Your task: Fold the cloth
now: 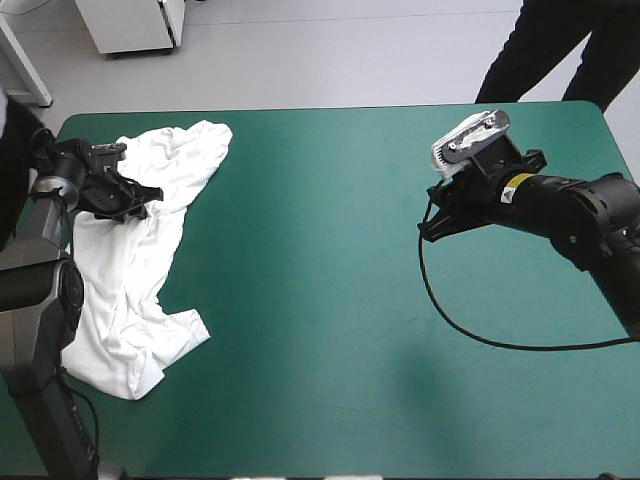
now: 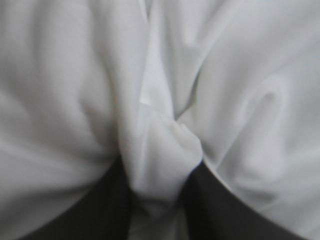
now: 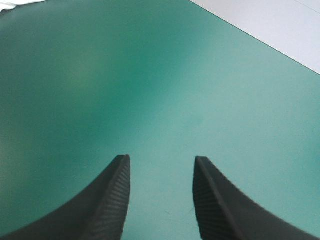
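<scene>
At the near left of the table with the teal-green cover (image 1: 330, 330): the white short-sleeved T-shirt of soft fabric (image 1: 120, 290), crumpled. Begins close to the near-left edge with a rumpled end, then runs as a long wrinkled heap along the left side toward the far-left corner.

Farther along this heap: the left gripper with two broad black fin-shaped fingers (image 1: 150, 200). Sits down on the cloth, past the middle of its length. Closes on a raised white fold between both fingers (image 2: 100, 210), still about half open, with wrinkles all around.

About level with it but well apart, over the right half of the table: the right gripper of the same black kind (image 1: 432, 228). Hangs above bare cover and grips nothing. Keeps a clear gap between its fingers (image 3: 112, 200).

Farthest, near the far-left corner: the wider bunched end of the T-shirt.
</scene>
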{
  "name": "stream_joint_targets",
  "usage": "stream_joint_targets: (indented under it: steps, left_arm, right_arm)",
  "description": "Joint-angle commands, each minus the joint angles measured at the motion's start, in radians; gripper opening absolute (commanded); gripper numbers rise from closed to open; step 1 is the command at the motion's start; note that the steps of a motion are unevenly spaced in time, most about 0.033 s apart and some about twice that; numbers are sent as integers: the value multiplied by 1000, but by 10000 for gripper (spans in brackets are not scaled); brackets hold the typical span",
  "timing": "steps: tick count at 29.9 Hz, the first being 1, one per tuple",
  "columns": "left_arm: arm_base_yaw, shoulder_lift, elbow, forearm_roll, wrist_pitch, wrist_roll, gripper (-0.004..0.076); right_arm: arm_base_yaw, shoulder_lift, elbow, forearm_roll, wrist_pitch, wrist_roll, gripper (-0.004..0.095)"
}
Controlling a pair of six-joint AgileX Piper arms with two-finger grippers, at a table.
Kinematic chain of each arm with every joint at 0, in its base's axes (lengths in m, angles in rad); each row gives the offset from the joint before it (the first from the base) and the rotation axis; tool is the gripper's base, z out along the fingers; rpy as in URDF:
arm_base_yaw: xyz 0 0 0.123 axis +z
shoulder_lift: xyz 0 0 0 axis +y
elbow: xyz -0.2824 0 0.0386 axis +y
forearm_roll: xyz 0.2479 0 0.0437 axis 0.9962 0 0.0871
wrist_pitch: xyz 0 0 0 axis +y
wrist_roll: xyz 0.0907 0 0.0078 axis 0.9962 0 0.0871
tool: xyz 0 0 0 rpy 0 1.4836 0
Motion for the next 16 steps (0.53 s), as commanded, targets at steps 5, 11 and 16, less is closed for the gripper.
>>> stream_joint_targets:
  steps: [5, 11, 16]
  left_arm:
    - [-59, -34, -16, -168, 116, 89, -9]
    - [-258, -75, -19, -200, 144, 128, -9]
    - [-494, -82, -63, -197, 197, 130, -9]
  right_arm:
    - [2, -22, -24, 2, -41, 0, 389]
    - [2, -22, -22, -32, 19, 3, 389]
    - [2, -24, -22, -187, 62, 71, 389]
